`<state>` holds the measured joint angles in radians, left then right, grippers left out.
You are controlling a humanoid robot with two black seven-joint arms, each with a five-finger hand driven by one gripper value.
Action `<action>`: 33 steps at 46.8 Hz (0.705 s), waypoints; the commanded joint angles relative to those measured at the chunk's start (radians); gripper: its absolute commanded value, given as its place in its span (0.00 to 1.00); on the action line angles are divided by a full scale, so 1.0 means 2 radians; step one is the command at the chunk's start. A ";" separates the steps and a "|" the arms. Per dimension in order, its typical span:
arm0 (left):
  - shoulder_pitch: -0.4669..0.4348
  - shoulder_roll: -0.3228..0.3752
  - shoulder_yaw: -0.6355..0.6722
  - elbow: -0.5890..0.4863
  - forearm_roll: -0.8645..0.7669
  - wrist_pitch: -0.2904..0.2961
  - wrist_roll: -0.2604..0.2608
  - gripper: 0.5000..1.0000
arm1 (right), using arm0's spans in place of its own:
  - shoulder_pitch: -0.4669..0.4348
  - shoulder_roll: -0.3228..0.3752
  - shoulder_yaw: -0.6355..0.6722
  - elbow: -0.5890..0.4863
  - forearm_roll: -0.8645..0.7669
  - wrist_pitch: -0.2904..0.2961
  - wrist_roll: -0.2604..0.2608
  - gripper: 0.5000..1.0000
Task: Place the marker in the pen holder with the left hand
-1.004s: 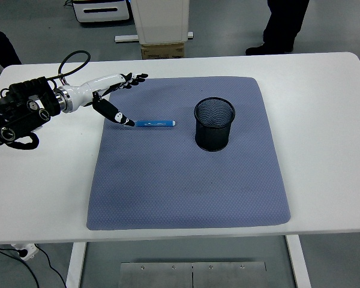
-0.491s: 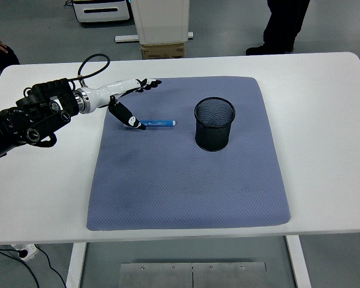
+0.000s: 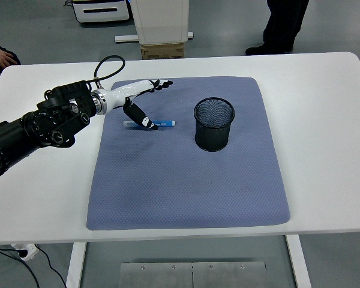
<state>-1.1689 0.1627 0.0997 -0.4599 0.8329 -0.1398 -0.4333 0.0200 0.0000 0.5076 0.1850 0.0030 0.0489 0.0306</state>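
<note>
I see a white table (image 3: 324, 90) from above, its near edge running across the bottom of the view. One blue-grey mat (image 3: 186, 180) covers the middle, with bare white margins on all four sides, widest on the left and right. The near half of the mat is open, with nothing lying on it.

One blue marker (image 3: 162, 123) lies flat on the far left part of the mat, pointing left to right, its white-tipped right end toward the pen holder (image 3: 214, 124). That holder, a single black mesh cup, stands upright on the far right part of the mat, well apart from the marker, with clear mat between them. Its mouth is open and I cannot see anything inside it.

My left hand (image 3: 139, 102) reaches in from the left edge on a black arm, with a black cable looping above the wrist. The fingers (image 3: 161, 85) are stretched out toward the far side, released, grasping nothing. The thumb (image 3: 138, 114) points down and right, its tip over the middle of the marker and covering that part; I cannot tell whether it touches.

My right hand is not in view.

Beyond the far edge I count one person's dark legs (image 3: 285, 24) at top right, and another person's hand (image 3: 3, 57) at far left.
</note>
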 commanded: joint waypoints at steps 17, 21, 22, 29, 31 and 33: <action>0.002 -0.007 0.032 0.000 0.008 0.027 -0.003 1.00 | 0.000 0.000 0.000 0.000 0.000 0.000 0.000 1.00; 0.002 -0.008 0.036 0.000 0.008 0.028 -0.002 0.91 | 0.000 0.000 0.000 0.000 0.000 0.000 0.000 1.00; 0.003 -0.008 0.036 0.000 0.008 0.029 -0.003 0.88 | 0.000 0.000 0.000 0.000 0.000 0.000 0.000 1.00; 0.003 -0.012 0.036 0.000 0.008 0.029 -0.002 0.72 | 0.000 0.000 0.000 0.000 0.000 0.000 0.000 1.00; 0.003 -0.012 0.037 0.000 0.008 0.029 -0.002 0.68 | 0.000 0.000 0.000 0.000 0.000 0.000 0.000 1.00; 0.003 -0.012 0.037 0.000 0.008 0.029 -0.002 0.57 | 0.000 0.000 0.000 0.000 0.000 0.000 0.000 1.00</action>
<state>-1.1629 0.1397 0.1730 -0.4603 0.8483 -0.0812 -0.4374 0.0199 0.0000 0.5078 0.1850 0.0031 0.0490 0.0306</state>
